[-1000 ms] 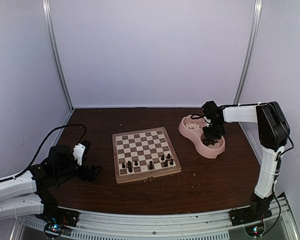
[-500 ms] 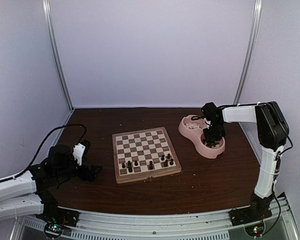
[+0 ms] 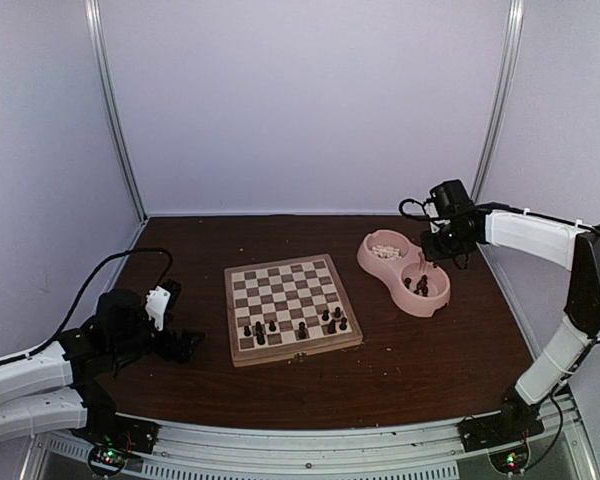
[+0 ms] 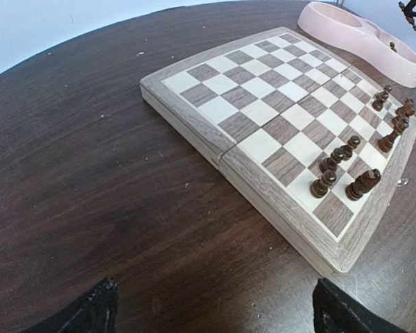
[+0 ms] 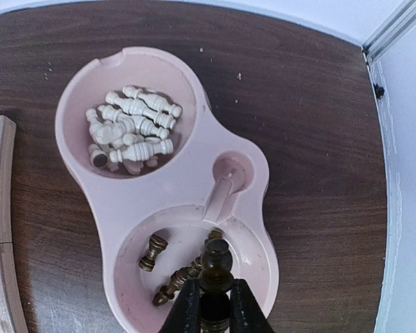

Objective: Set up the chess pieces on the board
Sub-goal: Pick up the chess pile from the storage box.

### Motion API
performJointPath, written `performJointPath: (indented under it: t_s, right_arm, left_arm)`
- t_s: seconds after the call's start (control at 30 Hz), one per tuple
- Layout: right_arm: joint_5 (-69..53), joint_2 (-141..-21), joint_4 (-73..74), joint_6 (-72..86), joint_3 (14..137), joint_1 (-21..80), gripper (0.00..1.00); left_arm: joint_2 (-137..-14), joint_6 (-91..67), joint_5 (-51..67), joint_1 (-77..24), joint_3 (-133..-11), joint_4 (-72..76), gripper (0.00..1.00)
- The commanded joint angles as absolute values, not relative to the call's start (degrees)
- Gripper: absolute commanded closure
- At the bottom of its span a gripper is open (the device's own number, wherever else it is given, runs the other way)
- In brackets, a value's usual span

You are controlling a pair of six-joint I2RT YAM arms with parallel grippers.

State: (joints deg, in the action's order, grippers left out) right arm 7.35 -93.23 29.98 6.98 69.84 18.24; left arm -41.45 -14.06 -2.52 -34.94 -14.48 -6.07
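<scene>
Risen from pink bowl (image 3: 398,268) at frame right with right gripper (image 5: 213,309) pinching dark piece (image 5: 215,263); due for board (image 3: 280,285).

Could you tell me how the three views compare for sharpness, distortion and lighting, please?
Top external: even, soft light, no glare, but the dark chess pieces on the board are too small to tell apart. Left wrist: wide-angle lens bows the board's straight edges. Right wrist: sharp on the pink double bowl and on the dark piece in the right gripper.
</scene>
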Motion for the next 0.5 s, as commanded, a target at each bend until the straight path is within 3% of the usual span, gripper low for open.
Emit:
performJointPath:
  t_s: [0.0,0.23,0.47]
  right_arm:
    - [4.0,-89.2,22.5,5.7,64.0,17.9,0.88]
    - [-10.8,-78.5,9.1,4.5,54.1,17.9,0.88]
    - [-13.5,-77.8,7.5,6.5,51.9,17.9,0.90]
  left_arm:
    - [-40.8,-14.0,-1.8,-35.2,-15.1,-4.0,0.02]
    - [-40.8,-14.1,-1.3,-35.2,-15.1,-4.0,0.02]
    - [-39.9,-14.1,-0.1,-35.2,-15.4,-4.4,0.02]
